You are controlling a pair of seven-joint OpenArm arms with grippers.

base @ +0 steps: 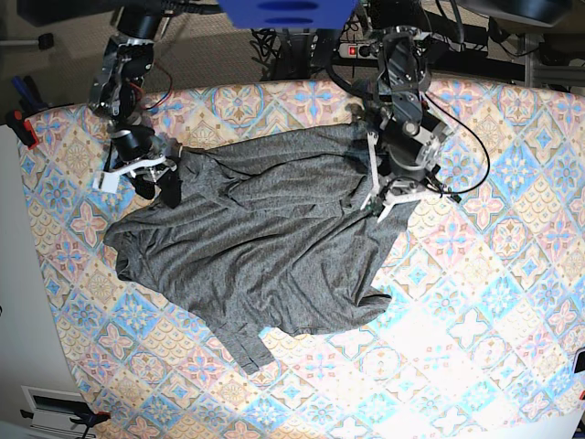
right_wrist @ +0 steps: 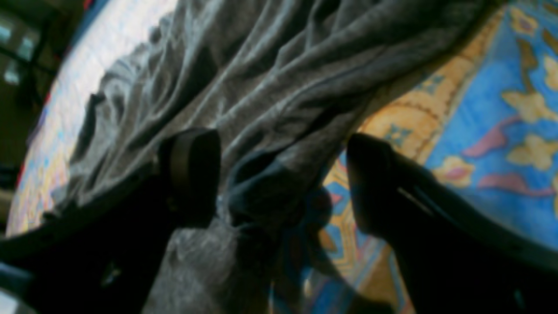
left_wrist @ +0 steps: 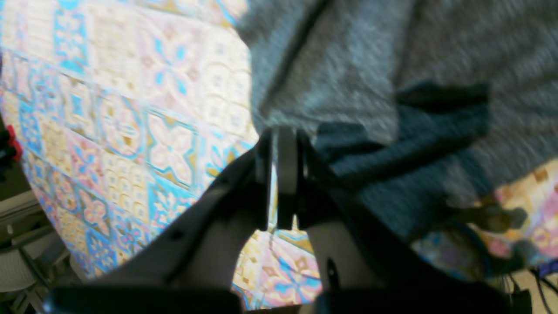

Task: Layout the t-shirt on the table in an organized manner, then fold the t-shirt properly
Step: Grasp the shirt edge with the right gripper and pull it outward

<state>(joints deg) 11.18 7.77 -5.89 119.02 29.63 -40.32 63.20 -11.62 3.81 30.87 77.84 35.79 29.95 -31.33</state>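
Left fingers (left_wrist: 279, 144) shut, empty, above dark heather-grey knit t-shirt (base: 265, 247); right fingers (right_wrist: 279, 179) spread astride its edge. Better: clamp, then pull taut across pastel-tiled table (base: 494, 302).

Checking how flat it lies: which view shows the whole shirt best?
The base view: the shirt shows whole, rumpled, spread on the table. The right wrist view shows only creased folds, the left wrist view a blurred edge.
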